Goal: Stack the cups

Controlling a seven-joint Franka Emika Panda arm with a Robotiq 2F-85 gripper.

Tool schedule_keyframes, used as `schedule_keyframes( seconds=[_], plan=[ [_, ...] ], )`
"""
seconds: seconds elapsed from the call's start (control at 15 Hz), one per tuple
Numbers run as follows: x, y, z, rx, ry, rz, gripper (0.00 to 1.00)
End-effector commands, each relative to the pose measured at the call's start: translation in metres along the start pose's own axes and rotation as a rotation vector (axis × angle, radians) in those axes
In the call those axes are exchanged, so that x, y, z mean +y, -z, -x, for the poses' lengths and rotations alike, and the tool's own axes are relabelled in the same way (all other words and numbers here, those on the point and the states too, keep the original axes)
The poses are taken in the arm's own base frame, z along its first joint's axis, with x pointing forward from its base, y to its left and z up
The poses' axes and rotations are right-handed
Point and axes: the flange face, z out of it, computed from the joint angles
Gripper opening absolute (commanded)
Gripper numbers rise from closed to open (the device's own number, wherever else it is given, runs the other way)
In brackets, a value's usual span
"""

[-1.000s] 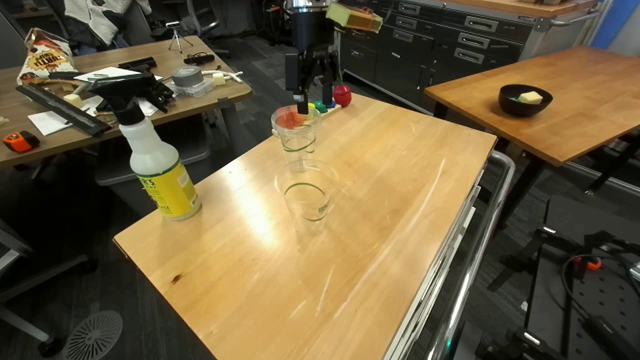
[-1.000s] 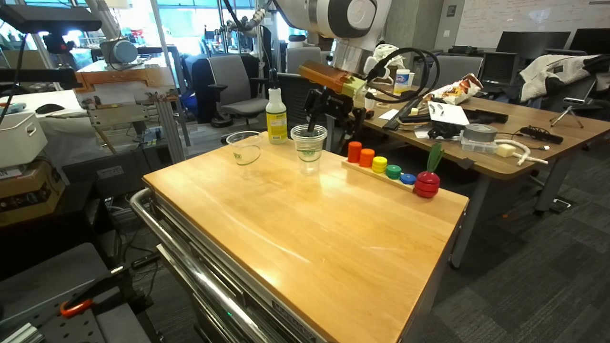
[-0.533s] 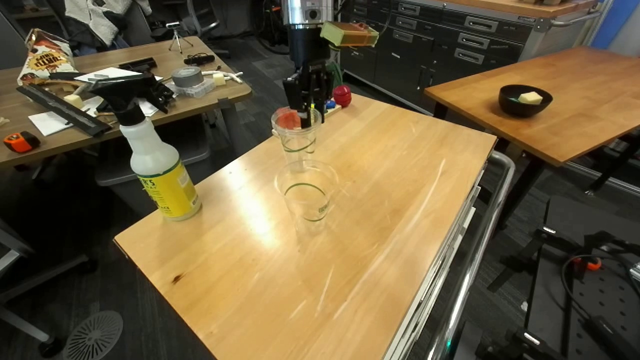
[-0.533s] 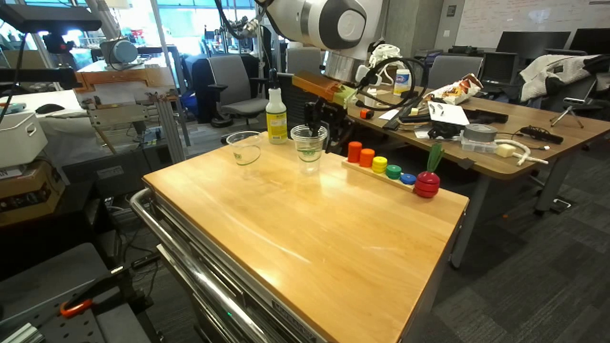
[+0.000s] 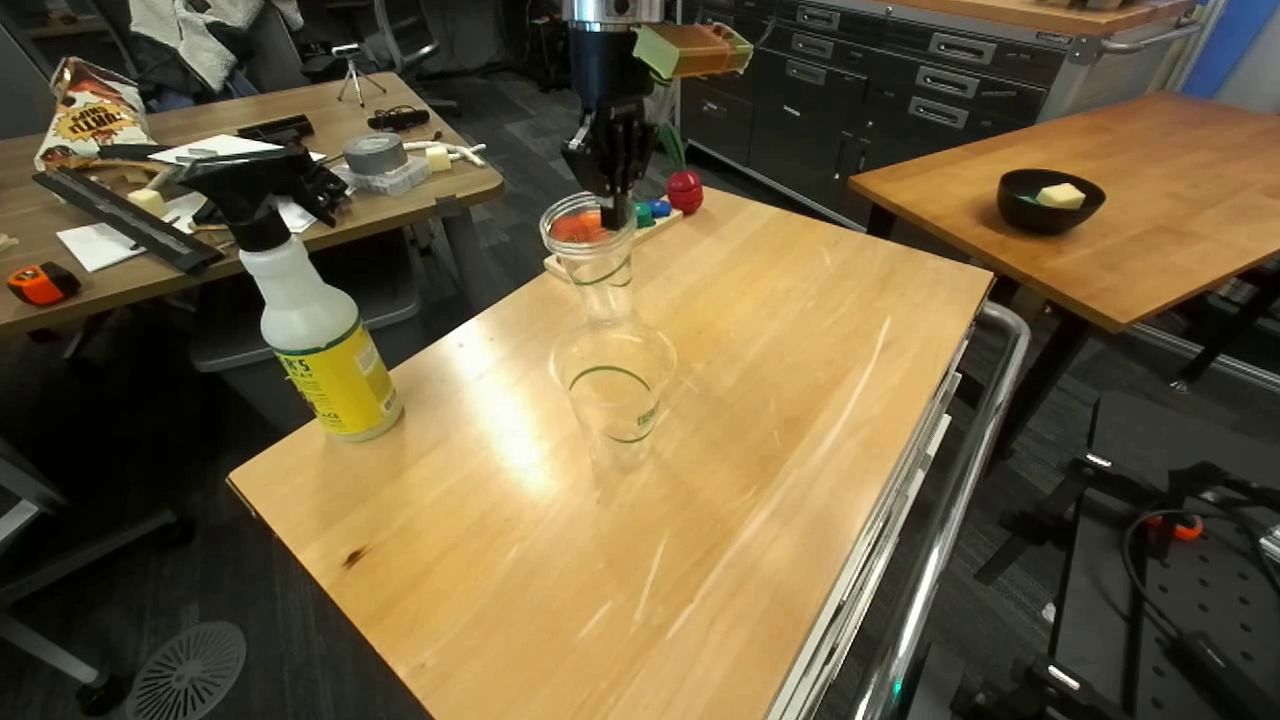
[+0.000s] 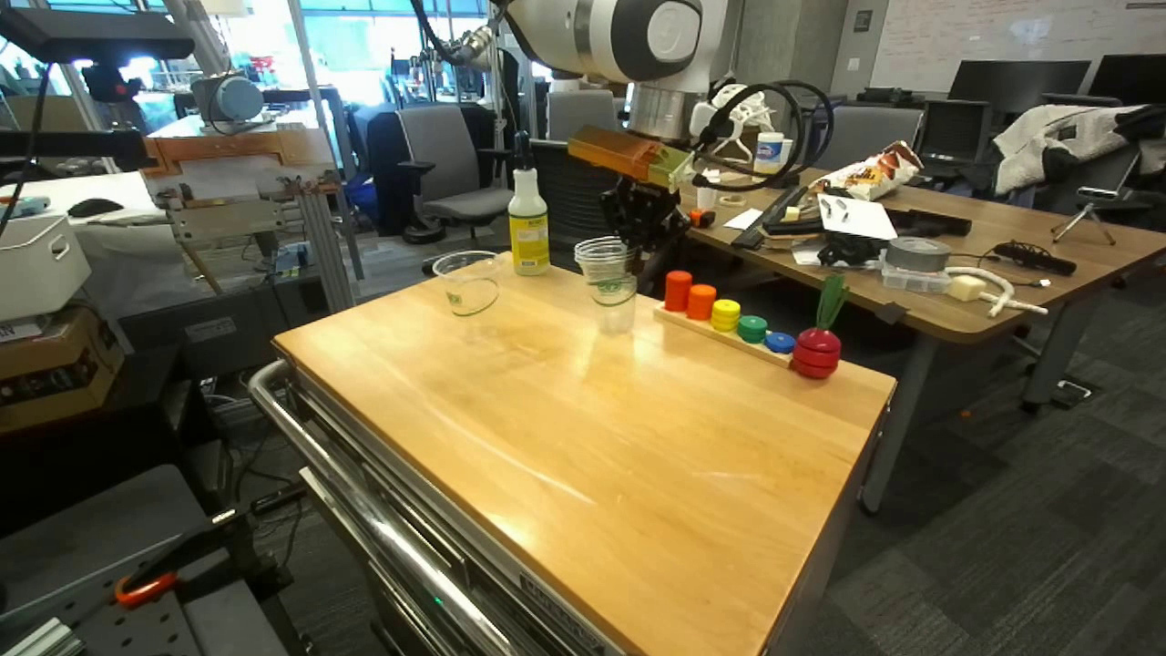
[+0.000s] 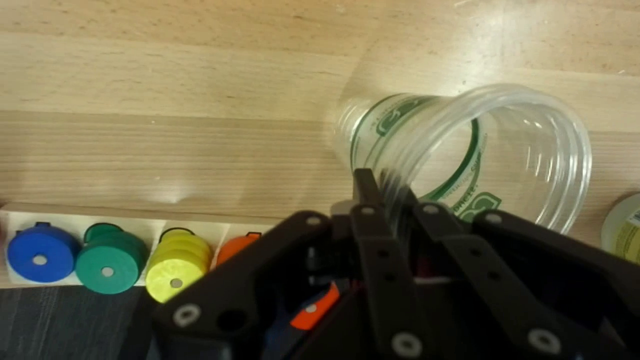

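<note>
In an exterior view the arm [image 6: 629, 41] enters at the top centre, its white link running rightward to a joint, from which the silver wrist drops almost straight down; an orange-and-yellow block [image 6: 629, 153] sits across the wrist. In both exterior views the gripper [image 7: 389, 195] hangs below it, pointing down at the upper part of the table [image 5: 700, 480].

In the wrist view the fingers [image 7: 377, 250] rise from the bottom centre and pinch the wall of the stack [image 7: 467, 162] at the lower left of its rim. The stack is clear cups nested together, their rims too close to count; it lies right of centre there, mouth to the right. In both exterior views it leans left. Whether its base touches the table I cannot tell.

A lone cup [image 5: 613, 395] stands upright on the table, mid-frame. The bottle [image 5: 340, 375] stands on the left of that frame. In the wrist view the toy [image 7: 107, 262] fills the lower left.
</note>
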Motion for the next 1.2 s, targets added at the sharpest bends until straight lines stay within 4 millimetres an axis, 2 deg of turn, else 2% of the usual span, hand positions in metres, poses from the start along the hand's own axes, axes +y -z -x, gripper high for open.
schedule_keyframes(
  seconds=[0.0,0.13,0.33,0.53,0.67,0.87,1.13],
  plan=[
    [0.007,0.024,0.011,-0.031,-0.081,0.004,0.02],
    [0.006,0.042,0.018,-0.081,-0.118,-0.032,0.02],
    [-0.002,0.083,0.031,-0.114,-0.121,-0.092,0.02],
    [-0.018,0.124,0.045,-0.103,-0.093,-0.149,0.02],
    [-0.032,0.139,0.055,-0.110,-0.064,-0.173,0.02],
    [-0.054,0.142,0.072,-0.133,0.002,-0.196,0.02],
    [-0.078,0.127,0.092,-0.164,0.079,-0.234,0.02]
  ],
)
